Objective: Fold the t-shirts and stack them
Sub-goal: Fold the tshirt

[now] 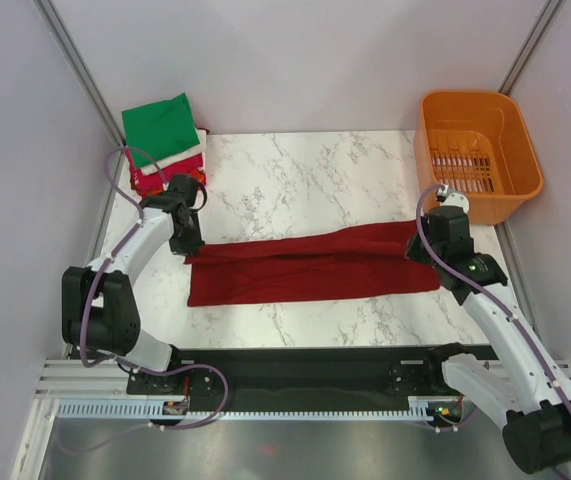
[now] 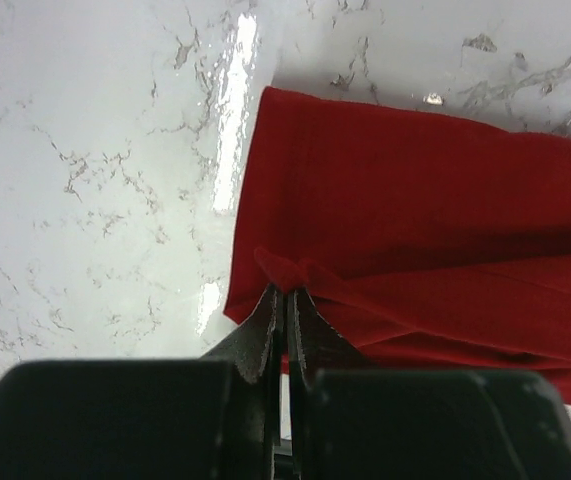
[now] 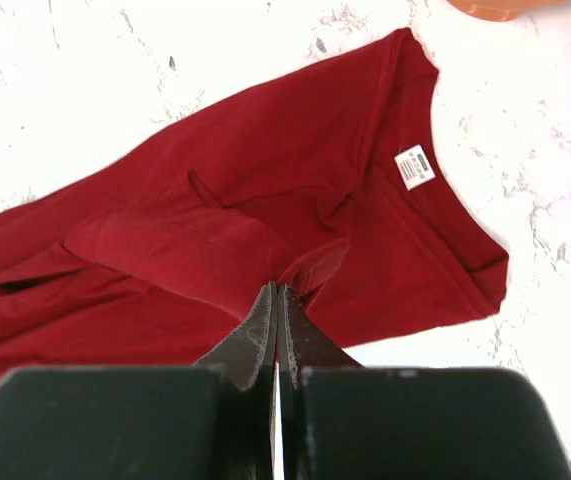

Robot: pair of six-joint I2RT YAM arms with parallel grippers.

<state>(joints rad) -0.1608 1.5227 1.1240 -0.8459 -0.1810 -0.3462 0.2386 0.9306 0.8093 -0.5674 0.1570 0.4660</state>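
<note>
Stretching across the table (image 1: pixel 295 180) from left to right, the dark red t-shirt (image 1: pixel 315 270) lies as a long, narrow band, its long axis running from one arm to the other. The left gripper (image 2: pixel 285 295) sits at the band's left end with its jaws closed on a small pinched ridge of cloth at the far corner. The right gripper (image 3: pixel 277 290) is at the opposite end, the one with the white label (image 3: pixel 415 167), and is likewise clamped on a raised fold of the fabric. Each arm thus holds its own end, with the whole length of the shirt between them.

The stack of folded shirts (image 1: pixel 165 145) rests at the far left corner, green on top with white, pink-red and orange edges showing below. It is just beyond the left gripper and well apart from the right one, so the left arm is the nearer to it. The orange basket (image 1: pixel 470 97) stands at the far right.

The shirt is soft, matte knit, lying in loose overlapping layers with shallow creases, and it looks limp enough to sag wherever it is unsupported. The table is glossy white marble-patterned and probably lets cloth slide easily. The basket is rigid slotted plastic.
</note>
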